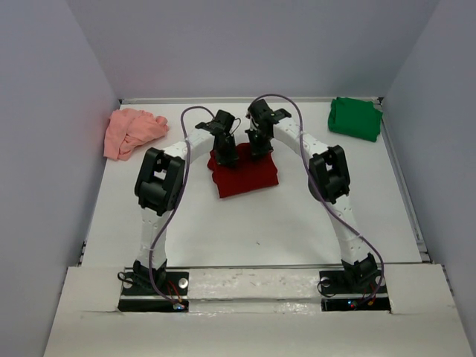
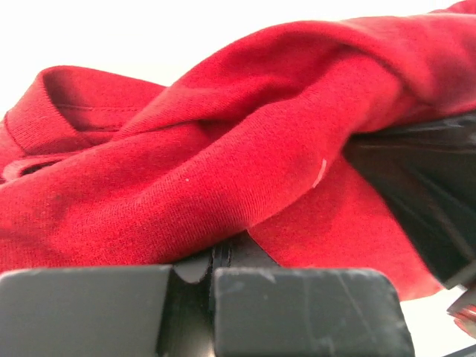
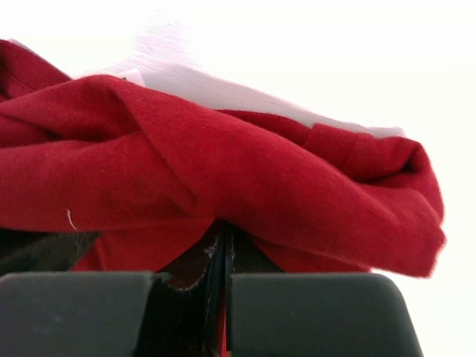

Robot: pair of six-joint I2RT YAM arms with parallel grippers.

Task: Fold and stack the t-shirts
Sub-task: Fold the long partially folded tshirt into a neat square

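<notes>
Shirts lie apart on my counter (image 1: 260,230): dark red shirt (image 1: 249,178) in the middle, pink shirt (image 1: 132,132) bunched at the far left corner, green shirt (image 1: 355,117) at the far right. I see my left gripper (image 2: 212,282) and right gripper (image 3: 225,290) each pinching the red shirt's far edge, jaws pressed nearly together on the cloth.

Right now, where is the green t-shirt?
In the top external view, the green t-shirt lies in the far right corner of the table, well apart from the dark red t-shirt at the middle.
</notes>
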